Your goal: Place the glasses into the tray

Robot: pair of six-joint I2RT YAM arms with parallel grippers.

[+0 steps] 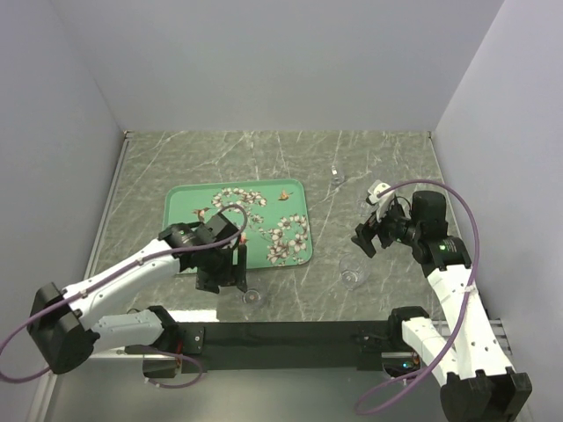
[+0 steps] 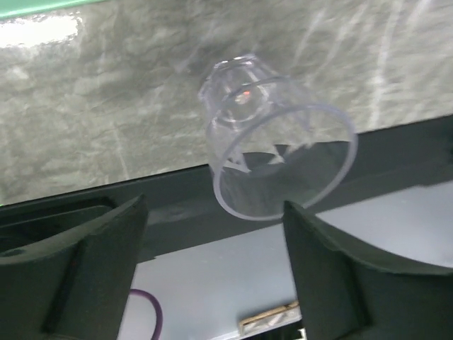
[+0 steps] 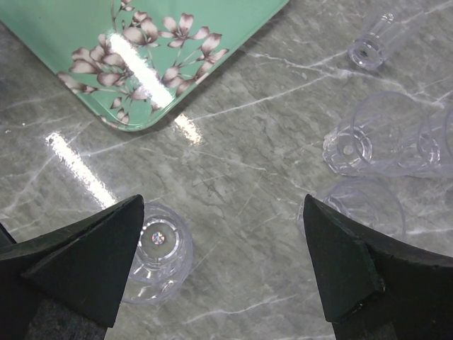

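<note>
So the nearest glass sits on the marble table close to the front edge, just off the tray's near side, with its mouth facing the left wrist camera. The left gripper hovers behind it with its fingers spread wide, and the glass is in line with the gap but not touched yet. To me that looks like lining up a grab, spread wide because the rim is broad. Over on the right, more glasses are scattered on the stone beside the tray, and some look tipped over. The right gripper hangs above them, fingers apart too, holding nothing. I can't spot any glass in the tray, so it's early days, I'd guess.
</note>
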